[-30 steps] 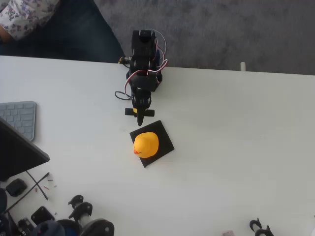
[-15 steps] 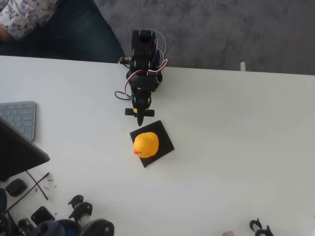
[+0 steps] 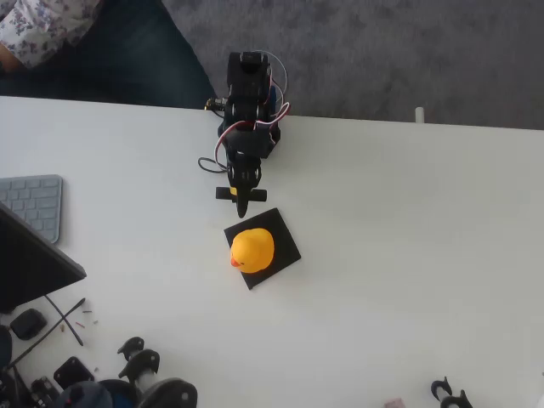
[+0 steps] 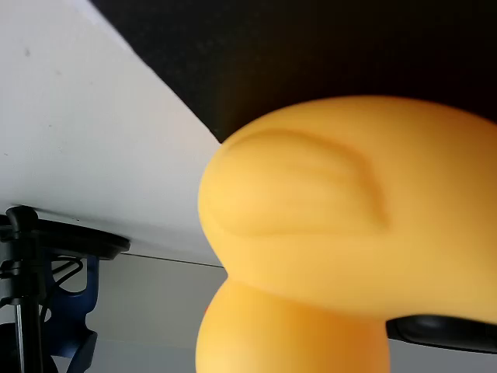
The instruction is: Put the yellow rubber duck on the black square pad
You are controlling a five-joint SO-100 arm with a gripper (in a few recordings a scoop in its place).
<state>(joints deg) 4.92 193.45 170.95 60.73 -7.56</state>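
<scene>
One yellow duck (image 3: 252, 250) sits on the black pad (image 3: 286, 239), near its lower-left edge. Just behind it, the gripper (image 3: 242, 206) points down; whether its jaws are spread cannot be told. Any forward nudge could push the duck off.

Setting: office or hobby-electronics desk, not a formal lab. Overhead view shows a plain white worktop (image 3: 408, 255) with grey carpet (image 3: 382, 51) beyond its upper edge. Grey keyboard (image 3: 32, 204) at the left edge, a dark slanted panel (image 3: 30, 268) just below it. Small black robot arm (image 3: 248, 110) with exposed wires is mounted at the worktop's upper edge. Loose black parts and clips (image 3: 127, 378) are scattered at lower left. A person's patterned sleeve (image 3: 38, 25) shows at upper left.
</scene>
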